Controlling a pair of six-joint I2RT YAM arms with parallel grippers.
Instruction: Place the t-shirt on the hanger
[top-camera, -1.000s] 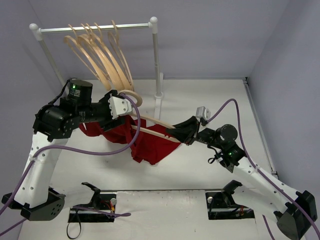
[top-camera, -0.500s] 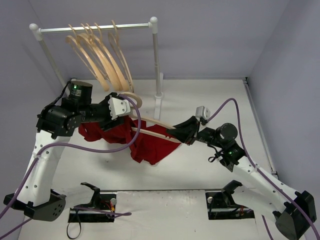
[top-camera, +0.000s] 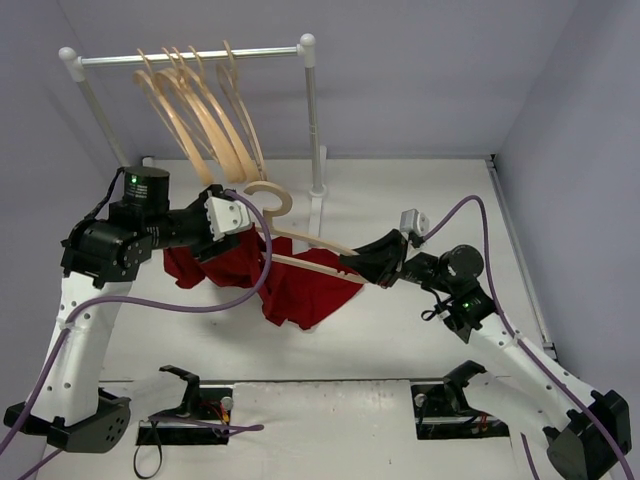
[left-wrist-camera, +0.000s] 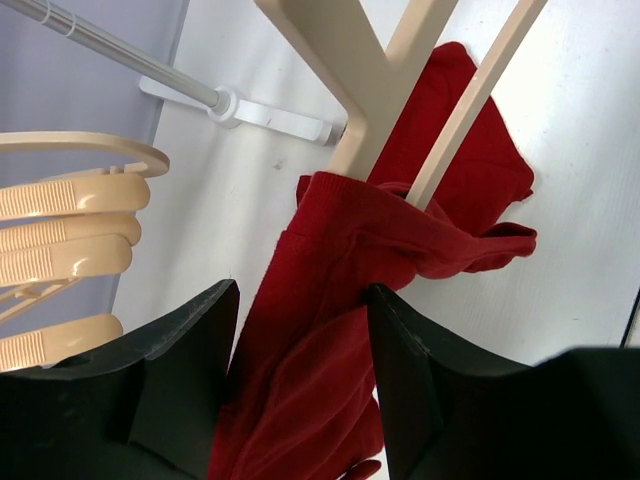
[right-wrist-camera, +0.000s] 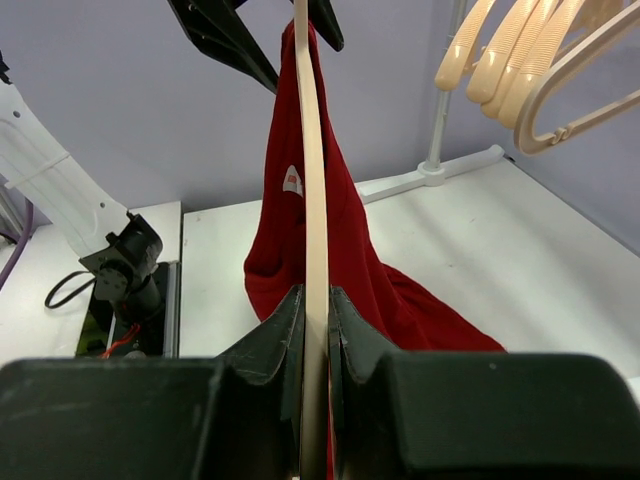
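While right gripper (right-wrist-camera: 315, 300) clenched one hanger (right-wrist-camera: 312, 170) arm, hook pointed to 10 o'clock in top view. Left gripper (left-wrist-camera: 300, 292) jaws stood apart, t-shirt (left-wrist-camera: 330, 330) bunched between; true grasp or not, could not tell. T-shirt hung off hanger near fork, sagging toward table (top-camera: 400, 330). Step seemed to need level hanger and slow pull of collar along arm. Table was white, walls lilac; rail stand (top-camera: 190, 57) with spare hangers (top-camera: 200, 120) stood at 11 o'clock.

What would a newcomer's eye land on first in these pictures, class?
The dark-red t-shirt mid-table, draped over a pale wooden hanger that the right gripper clamps by one end. The left gripper straddles the cloth at its top, jaws apart. Back left, spare hangers hang on a white rail.
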